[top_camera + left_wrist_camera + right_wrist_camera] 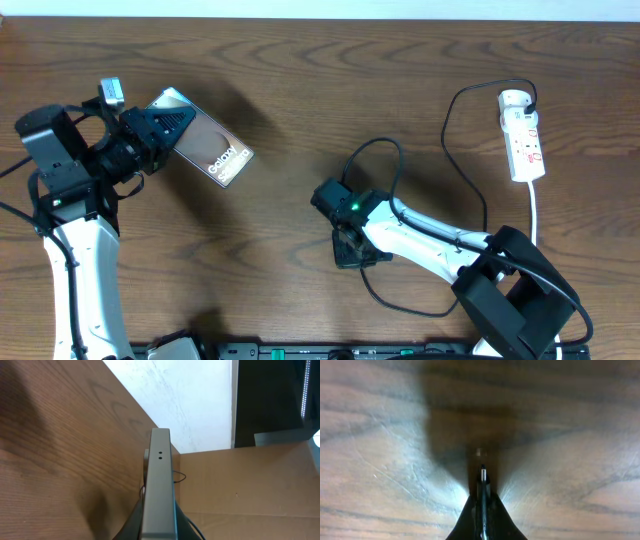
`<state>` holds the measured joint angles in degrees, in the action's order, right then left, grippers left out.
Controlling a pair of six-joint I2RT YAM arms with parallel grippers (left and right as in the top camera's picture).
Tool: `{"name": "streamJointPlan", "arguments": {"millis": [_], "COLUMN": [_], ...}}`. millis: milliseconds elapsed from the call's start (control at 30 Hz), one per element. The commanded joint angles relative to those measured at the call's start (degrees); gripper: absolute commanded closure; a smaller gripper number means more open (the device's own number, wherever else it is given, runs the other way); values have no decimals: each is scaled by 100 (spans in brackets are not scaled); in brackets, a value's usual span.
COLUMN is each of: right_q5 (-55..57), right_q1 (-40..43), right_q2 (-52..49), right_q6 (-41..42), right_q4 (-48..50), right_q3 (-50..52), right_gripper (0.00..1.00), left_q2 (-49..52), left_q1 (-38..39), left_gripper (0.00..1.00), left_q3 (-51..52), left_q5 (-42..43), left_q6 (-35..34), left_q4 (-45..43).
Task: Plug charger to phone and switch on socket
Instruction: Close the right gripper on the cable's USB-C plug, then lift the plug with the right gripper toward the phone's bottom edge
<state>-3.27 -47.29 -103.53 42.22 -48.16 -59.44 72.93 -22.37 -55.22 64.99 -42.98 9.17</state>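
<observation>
The gold-bronze phone (212,150) with white "Galaxy" lettering is held tilted above the table's left side by my left gripper (152,127), which is shut on its left end. In the left wrist view the phone's edge (160,485) runs up from between the jaws, with two small holes near its far end. My right gripper (350,248) is at mid-table, shut on the charger plug; the metal tip (482,474) sticks out from the jaws just above the wood. The thin black charger cable (455,130) loops from there up to the white socket (524,140) at the far right.
The socket's white cord (535,215) runs down toward the right arm's base (515,300). In the left wrist view, a white wall and brown cardboard (250,485) lie beyond the table edge. A black bar with connectors (330,350) lies along the table's front edge.
</observation>
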Motion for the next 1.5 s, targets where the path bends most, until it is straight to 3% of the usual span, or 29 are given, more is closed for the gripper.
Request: {"name": "streamJointPlan", "arguments": {"millis": [0,633,1100,1333,1467], "right_q5": [-319,-483,-162,-105,-1294], "right_q1": [-46,-352,-107,402,782], "right_q2": [-76,-358,-212,28,225], "right_q6": [192,409,527,-195,-1051], "right_q4": [-125,-258,-564,-1049,-1088], "right_q3": [-87,-76,-387,-1394,-2188], "right_gripper": [99,99,99,99,99], "left_q2": [-22,-22,-22,-22,-22], "left_q1": [13,11,11,11,11], "left_gripper": [93,93,93,93,93], "left_q3": [-35,-35,-35,-35,-35], "left_q5": [101,98,101,101,103], "left_q6": [98,210,225,227,227], "left_q4": [-17,109,109,109,109]}}
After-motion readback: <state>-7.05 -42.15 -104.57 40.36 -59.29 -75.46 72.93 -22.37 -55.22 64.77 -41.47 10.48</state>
